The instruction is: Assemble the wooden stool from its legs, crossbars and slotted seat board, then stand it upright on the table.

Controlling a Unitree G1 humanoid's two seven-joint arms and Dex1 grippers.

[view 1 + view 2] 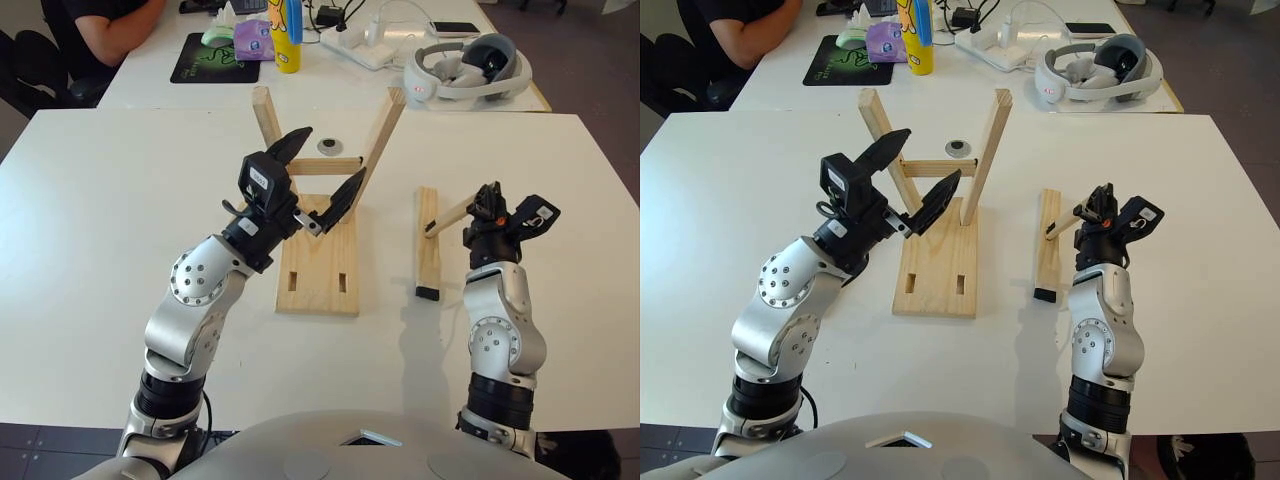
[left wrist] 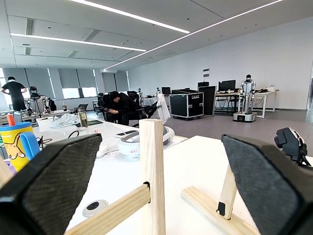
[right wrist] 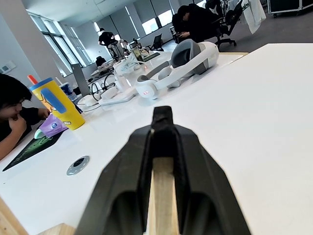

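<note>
The slotted seat board [image 1: 322, 262] lies flat mid-table. Two legs [image 1: 266, 115] [image 1: 383, 130] rise from its far end in a V, joined by a crossbar [image 1: 325, 166]. My left gripper [image 1: 335, 155] hovers open over the board, just in front of that crossbar. In the left wrist view one upright leg [image 2: 152, 166] stands between the wide-apart pads [image 2: 49, 181], touching neither. To the right, another leg [image 1: 428, 245] lies on the table with a thin crossbar [image 1: 452, 213] slanting up from it. My right gripper [image 1: 487, 197] is shut on that crossbar's upper end [image 3: 164, 196].
A small metal disc [image 1: 329, 147] lies on the table behind the crossbar. On the table behind stand a yellow bottle [image 1: 287, 30], a white headset [image 1: 465, 65] and a mouse pad [image 1: 205, 60]. White tabletop lies open to the left and right of the parts.
</note>
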